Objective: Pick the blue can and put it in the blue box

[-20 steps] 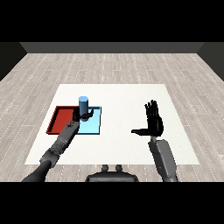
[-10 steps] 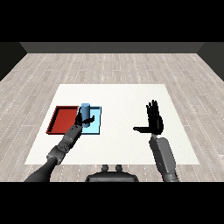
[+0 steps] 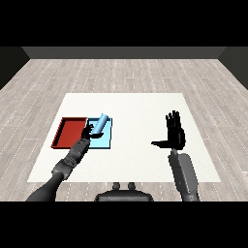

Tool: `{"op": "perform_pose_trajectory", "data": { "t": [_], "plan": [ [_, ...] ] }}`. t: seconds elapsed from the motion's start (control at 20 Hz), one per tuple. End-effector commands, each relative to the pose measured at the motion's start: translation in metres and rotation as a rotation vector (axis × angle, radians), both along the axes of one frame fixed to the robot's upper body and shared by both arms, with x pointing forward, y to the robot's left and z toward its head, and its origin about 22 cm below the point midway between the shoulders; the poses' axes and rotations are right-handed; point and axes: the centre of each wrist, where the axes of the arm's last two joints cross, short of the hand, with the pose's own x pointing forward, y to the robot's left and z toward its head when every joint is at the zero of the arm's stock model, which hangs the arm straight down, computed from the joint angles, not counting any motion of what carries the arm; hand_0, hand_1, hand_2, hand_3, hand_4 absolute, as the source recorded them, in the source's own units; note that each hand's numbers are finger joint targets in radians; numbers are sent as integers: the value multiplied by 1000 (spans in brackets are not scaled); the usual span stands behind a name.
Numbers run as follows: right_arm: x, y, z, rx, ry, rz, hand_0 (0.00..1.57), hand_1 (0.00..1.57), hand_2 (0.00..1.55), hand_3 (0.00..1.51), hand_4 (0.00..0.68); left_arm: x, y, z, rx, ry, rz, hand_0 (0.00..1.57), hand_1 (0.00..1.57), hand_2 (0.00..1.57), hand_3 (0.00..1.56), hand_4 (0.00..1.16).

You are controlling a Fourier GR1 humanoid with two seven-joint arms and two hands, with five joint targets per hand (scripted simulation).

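Table (image 3: pixel 140 160): white, lying on a pale plank floor, bearing both trays toward its left side
Red tray (image 3: pixel 70 131): sitting flat at the far left of the table, its right edge touching the light blue tray
Light blue tray (image 3: pixel 105 141): lying just to the right of the red one, side by side with it, its near part showing bare
Blue can (image 3: pixel 100 124): leaning over inside the light blue tray – its top is tilting up and to the right, its lower end is sitting down near the tray's left edge, right beside the left hand's fingers
Left hand (image 3: pixel 87 133): reaching in from the lower left, hanging over the left edge of the light blue tray where the two trays are meeting; the fingers are showing as a small dark cluster at the can's lower end, and whether they are curling round the can or only lying next to it I cannot tell
Left forearm (image 3: pixel 68 162): grey, running diagonally from the lower left corner up toward the trays
Right hand (image 3: pixel 175 134): standing upright over the right part of the table, well apart from both trays – fingers are pointing straight up and spread, the thumb is sticking out to the left, and it is holding nothing
Right forearm (image 3: pixel 183 174): grey, rising from the lower right toward the raised hand
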Motion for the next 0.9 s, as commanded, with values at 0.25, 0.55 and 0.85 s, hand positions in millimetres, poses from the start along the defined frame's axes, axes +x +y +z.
{"op": "perform_pose_trajectory", "data": {
  "t": [0.25,0.55,0.85],
  "plan": [
    [2,1,12,-16,-20,1,0,0,0,0,0,15,-10,18,-2,-172,103,0,0,0,0,0],
    [-4,2,9,-73,-22,15,0,0,0,0,0,40,-28,70,-200,-769,-189,0,0,0,0,0],
    [-11,-3,-21,-98,63,52,0,0,0,0,0,16,-44,58,-532,-854,-498,0,0,0,0,0]
  ]
}}
